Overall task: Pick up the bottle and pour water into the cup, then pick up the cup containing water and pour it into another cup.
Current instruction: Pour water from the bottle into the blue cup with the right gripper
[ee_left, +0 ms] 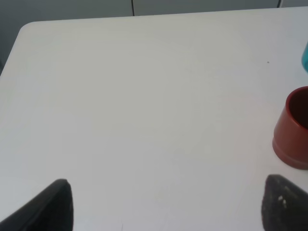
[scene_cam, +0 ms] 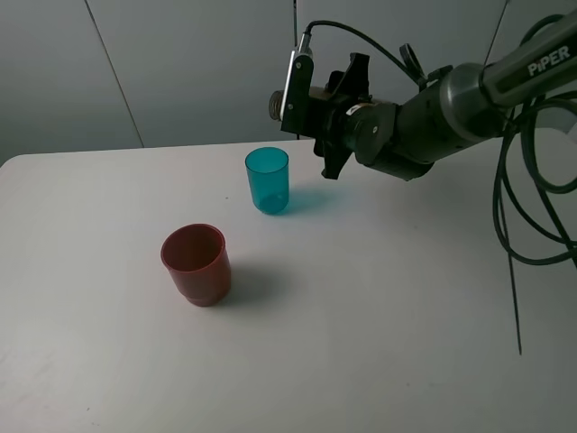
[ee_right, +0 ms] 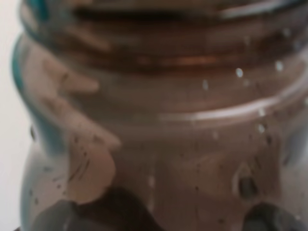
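The smoky grey-brown bottle [ee_right: 159,120] fills the right wrist view, its threaded neck close to the lens. My right gripper [ee_right: 192,216] is shut on it, with dark fingertips showing at the frame's bottom. From the high camera, the right gripper [scene_cam: 296,108] is tipped sideways, just above and right of the teal cup [scene_cam: 268,179]. Only the bottle's mouth end [scene_cam: 271,104] peeks out there. The red-brown cup [scene_cam: 196,263] stands nearer the front left, and shows also in the left wrist view [ee_left: 292,130]. My left gripper [ee_left: 166,207] is open over bare table.
The white table [scene_cam: 379,325] reaches its back edge just behind the teal cup and a rounded corner at the far left. Black cables [scene_cam: 518,207] hang from the right arm on the right side. A grey wall stands behind.
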{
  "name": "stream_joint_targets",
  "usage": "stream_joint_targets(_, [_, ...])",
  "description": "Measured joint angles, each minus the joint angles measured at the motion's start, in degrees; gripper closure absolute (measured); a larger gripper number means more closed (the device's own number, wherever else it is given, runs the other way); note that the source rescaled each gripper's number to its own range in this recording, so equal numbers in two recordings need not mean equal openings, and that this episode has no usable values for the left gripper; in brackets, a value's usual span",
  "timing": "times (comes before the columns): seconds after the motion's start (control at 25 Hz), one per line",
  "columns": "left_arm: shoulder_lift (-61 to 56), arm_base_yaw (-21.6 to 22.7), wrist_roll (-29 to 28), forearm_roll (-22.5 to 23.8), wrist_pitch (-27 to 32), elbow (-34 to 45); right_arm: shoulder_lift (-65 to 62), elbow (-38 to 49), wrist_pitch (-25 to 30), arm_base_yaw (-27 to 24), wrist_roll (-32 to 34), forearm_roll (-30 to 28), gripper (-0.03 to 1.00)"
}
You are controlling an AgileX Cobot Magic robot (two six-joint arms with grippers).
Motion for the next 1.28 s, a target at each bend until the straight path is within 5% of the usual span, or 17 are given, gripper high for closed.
stream_joint_targets(0.64, [0.0, 0.0, -0.2, 0.0, 0.0, 0.0, 6.6, -4.1, -3.4, -1.4, -10.2, -2.0, 0.96])
stream_joint_targets(1.28, [0.0, 0.0, -0.2, 0.0, 0.0, 0.0, 6.6, -4.1, -3.5, -3.3, -11.5, -7.9, 0.96])
